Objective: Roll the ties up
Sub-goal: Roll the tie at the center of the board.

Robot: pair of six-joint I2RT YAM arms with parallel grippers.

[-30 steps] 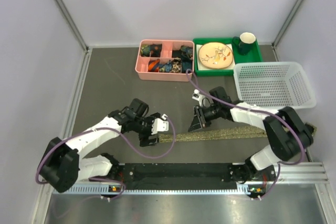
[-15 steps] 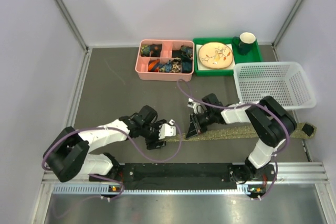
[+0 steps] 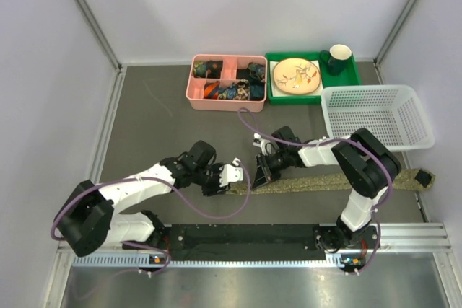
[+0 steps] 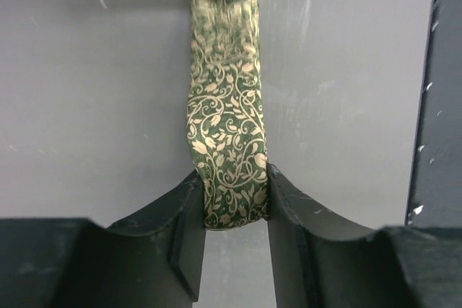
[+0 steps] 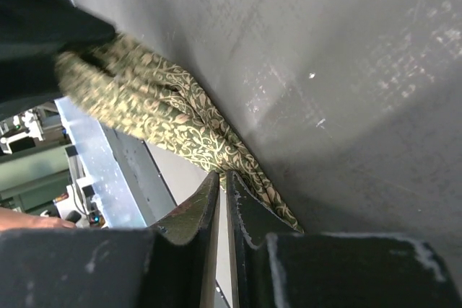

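table: one dark grey flat tabletop
arms: two – white-and-black, both reaching in to mid-table
basket: one white plastic mesh basket, far right
necktie: one long narrow olive-tan fabric necktie with a leafy pattern, lying flat across the near right of the table
tray: one green plastic tray
box: one pink four-compartment box, small rolled items inside
plate: one cream round plate on tray
mug: one dark green mug on tray
left gripper: fingers clamped on both sides of the necktie's end
right gripper: fingers shut – tips pressing on top of the necktie, just beside the left gripper
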